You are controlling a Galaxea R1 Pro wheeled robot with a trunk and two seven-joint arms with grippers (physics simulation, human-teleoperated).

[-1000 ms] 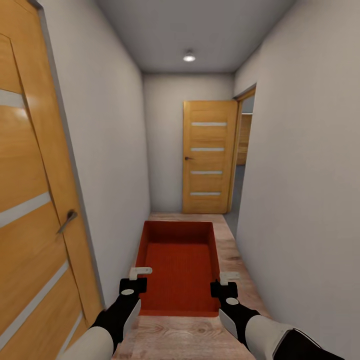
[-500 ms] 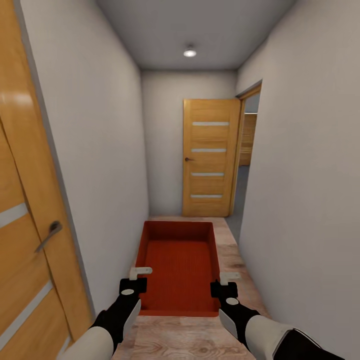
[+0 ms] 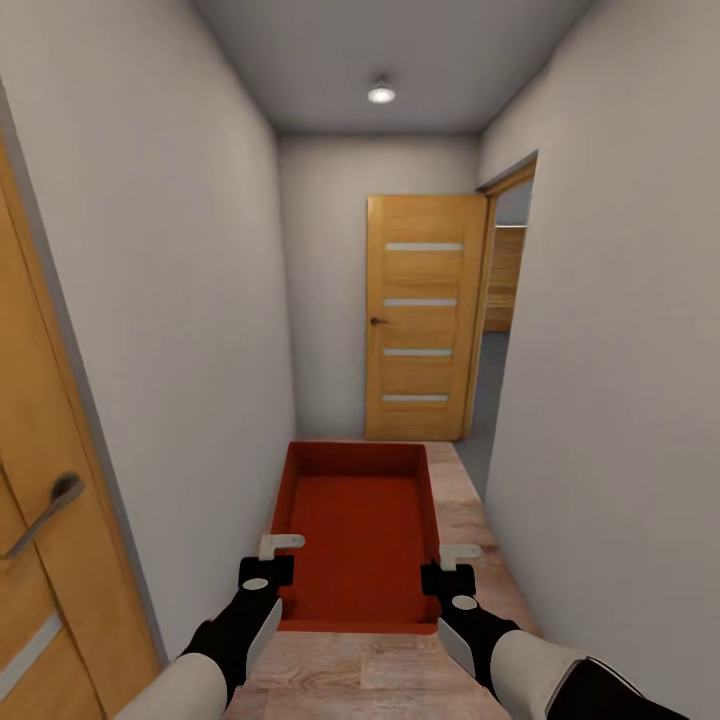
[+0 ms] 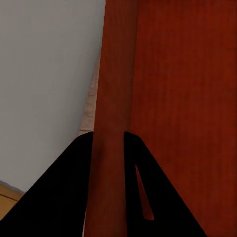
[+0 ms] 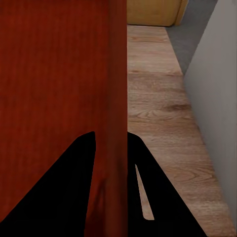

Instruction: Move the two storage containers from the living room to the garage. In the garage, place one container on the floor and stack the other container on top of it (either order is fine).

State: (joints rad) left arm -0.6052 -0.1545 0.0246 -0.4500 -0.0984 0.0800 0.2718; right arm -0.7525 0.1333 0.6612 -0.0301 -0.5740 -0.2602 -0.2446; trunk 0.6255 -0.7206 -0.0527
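Observation:
One orange-red storage container (image 3: 360, 530) hangs level in front of me, held above a wood plank floor in a narrow hallway. My left gripper (image 3: 278, 556) is shut on its left wall (image 4: 111, 113), one finger on each side of the thin wall. My right gripper (image 3: 452, 562) is shut the same way on its right wall (image 5: 116, 89). The container's ribbed bottom is bare. The garage and its concrete floor are partly in view.
Pale walls close in on both sides. A wooden door with a lever handle (image 3: 45, 505) stands near my left. At the hallway's far end is another wooden door (image 3: 420, 320), with an open doorway (image 3: 500, 330) to its right showing grey floor.
The view has advanced down the hallway: the left door has slid further out of the picture and the far door looks a little larger. Both grippers keep the same hold on the container.

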